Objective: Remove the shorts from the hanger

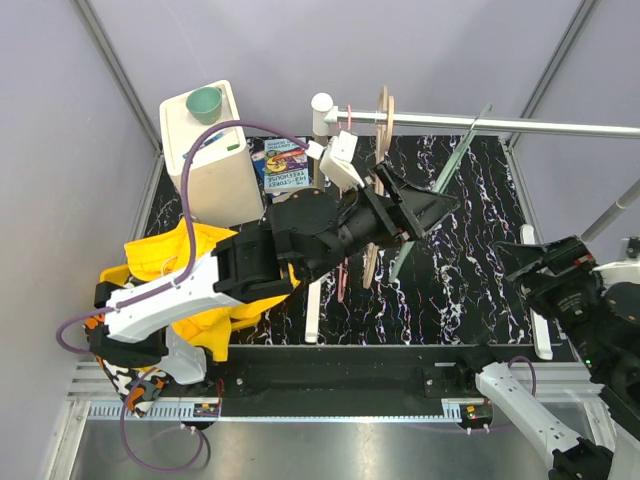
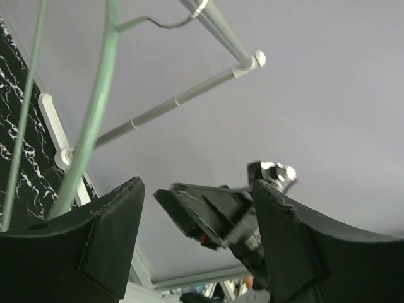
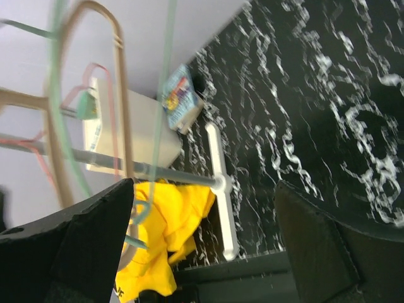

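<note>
The yellow shorts (image 1: 165, 262) lie heaped on the table at the left, partly under my left arm and apart from the hangers. They also show in the right wrist view (image 3: 170, 218). A wooden hanger (image 1: 384, 125), a green hanger (image 1: 452, 165) and a pink hanger (image 1: 346, 270) hang on the metal rail (image 1: 520, 125) with nothing on them. My left gripper (image 1: 432, 208) is open and empty beside the wooden and green hangers. Its wrist view (image 2: 196, 186) shows the green hanger (image 2: 95, 113) to the left. My right gripper (image 1: 512, 258) is open and empty at the right (image 3: 205, 186).
A white box (image 1: 210, 150) with a green cup (image 1: 205, 102) stands at the back left. A picture book (image 1: 282, 165) lies beside it. The rack's white feet (image 1: 313, 310) rest on the black marbled table (image 1: 450, 290). Purple walls close in the back and sides.
</note>
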Available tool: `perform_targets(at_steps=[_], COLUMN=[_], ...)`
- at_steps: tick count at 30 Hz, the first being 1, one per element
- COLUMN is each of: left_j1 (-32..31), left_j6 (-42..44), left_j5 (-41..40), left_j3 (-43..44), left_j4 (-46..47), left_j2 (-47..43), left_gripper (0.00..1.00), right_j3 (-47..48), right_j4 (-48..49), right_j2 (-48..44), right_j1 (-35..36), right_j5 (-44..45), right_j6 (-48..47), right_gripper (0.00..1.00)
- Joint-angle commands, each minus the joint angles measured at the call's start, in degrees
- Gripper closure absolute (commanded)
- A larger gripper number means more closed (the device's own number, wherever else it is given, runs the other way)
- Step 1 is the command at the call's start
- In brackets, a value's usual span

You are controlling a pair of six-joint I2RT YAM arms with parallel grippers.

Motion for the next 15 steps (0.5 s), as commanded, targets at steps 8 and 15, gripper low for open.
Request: perform_targets(at_steps=[8, 15], left_j1=[-6.3, -10.6], left_j6=[24.0, 30.8], left_j5=[8.2, -0.7], left_j3=[-5.5, -18.6], left_j4=[3.9, 1.5], left_j2=[-10.0, -24.6], left_gripper=[0.15, 0.01], right_j3=[-12.3, -17.2], right_j4=[-5.4, -3.4], right_j2=[-2.0, -1.8], right_j1=[0.2, 0.2], right_j5=[-3.2, -7.6], right_j6=[11.1, 12.0], right_gripper=[0.0, 0.0])
